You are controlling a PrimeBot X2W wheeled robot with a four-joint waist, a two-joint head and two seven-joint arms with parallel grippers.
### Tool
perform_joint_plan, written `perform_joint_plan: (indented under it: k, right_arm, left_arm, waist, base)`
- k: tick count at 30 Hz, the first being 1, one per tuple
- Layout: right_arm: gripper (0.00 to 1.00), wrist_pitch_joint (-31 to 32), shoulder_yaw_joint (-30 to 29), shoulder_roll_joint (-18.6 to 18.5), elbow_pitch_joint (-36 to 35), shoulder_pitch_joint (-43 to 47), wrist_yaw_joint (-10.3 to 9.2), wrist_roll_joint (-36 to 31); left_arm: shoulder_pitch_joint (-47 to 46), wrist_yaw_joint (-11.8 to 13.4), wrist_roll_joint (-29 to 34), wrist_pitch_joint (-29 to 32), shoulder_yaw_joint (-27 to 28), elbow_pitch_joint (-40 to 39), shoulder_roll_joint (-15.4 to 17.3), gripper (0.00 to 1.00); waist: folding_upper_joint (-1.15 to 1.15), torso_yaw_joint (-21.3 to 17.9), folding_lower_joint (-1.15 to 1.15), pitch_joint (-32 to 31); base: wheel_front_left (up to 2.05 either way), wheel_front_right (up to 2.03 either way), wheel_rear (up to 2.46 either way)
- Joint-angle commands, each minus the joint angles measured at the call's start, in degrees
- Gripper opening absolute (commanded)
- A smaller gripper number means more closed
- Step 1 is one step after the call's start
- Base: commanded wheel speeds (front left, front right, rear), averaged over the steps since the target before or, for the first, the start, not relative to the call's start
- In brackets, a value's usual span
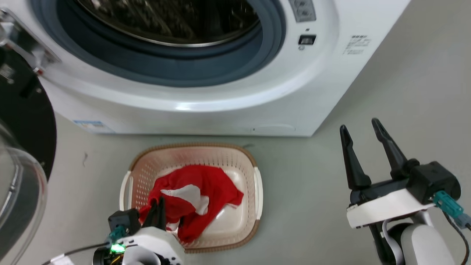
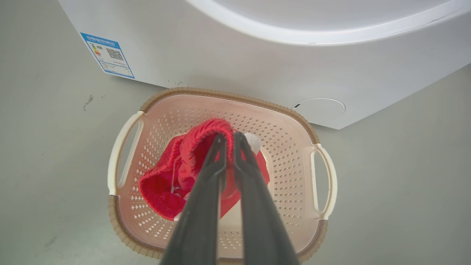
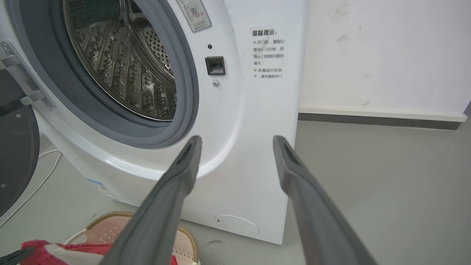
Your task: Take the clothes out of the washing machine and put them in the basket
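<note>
The red and white clothes lie bunched in the cream basket on the floor in front of the washing machine. My left gripper reaches down over the basket's near left corner, shut on a fold of the clothes; in the left wrist view the left gripper pinches red fabric at its tips above the basket. My right gripper hangs open and empty to the right of the basket. The right gripper faces the washing machine, whose steel drum looks empty.
The washer's black-framed glass door stands swung open at the left, close to my left arm. Grey floor spreads right of the machine. A white wall with a dark baseboard stands behind.
</note>
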Motion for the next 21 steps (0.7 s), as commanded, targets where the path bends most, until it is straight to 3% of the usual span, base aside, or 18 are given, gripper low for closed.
perform_joint_plan:
  k: [1, 8, 18, 20, 21]
  right_arm:
    - [1.00, -0.1, 0.1, 0.0, -0.6, -1.2, -0.04, -0.7]
    - [1.00, 0.0, 0.1, 0.1, -2.4, -4.8, -0.03, -1.5]
    - [1.00, -1.8, 0.9, 0.1, -2.2, -9.1, -0.04, -1.1]
    - [1.00, -2.4, 1.2, 0.1, -1.7, -9.6, -0.04, -0.9]
    - [1.00, -2.7, 1.3, 0.1, -1.3, -9.9, -0.04, -0.8]
  left_arm:
    - [-2.6, -0.4, -0.3, -0.3, 0.3, 3.5, -0.4, 0.00]
    - [-14.2, -1.5, 0.4, -0.3, 1.3, 18.4, -0.8, 0.00]
    - [-23.0, 0.1, 1.2, -0.3, 6.5, 28.4, 0.1, 0.00]
    - [-23.8, -0.5, 1.1, -0.3, 7.0, 30.3, 0.1, 0.00]
    - [-24.3, -0.6, 0.7, -0.3, 7.5, 31.1, 0.2, 0.24]
  waist:
    - [0.00, -0.1, -0.01, 4.2]
    - [0.00, -0.5, -0.01, 13.0]
    - [0.00, -3.8, -0.01, 23.3]
    - [0.00, -4.4, -0.01, 24.4]
    - [0.00, -4.5, -0.01, 24.7]
  base:
    - [0.00, 0.00, 0.00]
    - [0.00, 0.00, 0.00]
    - [0.00, 0.00, 0.00]
    - [0.00, 0.00, 0.00]
    - [0.00, 0.00, 0.00]
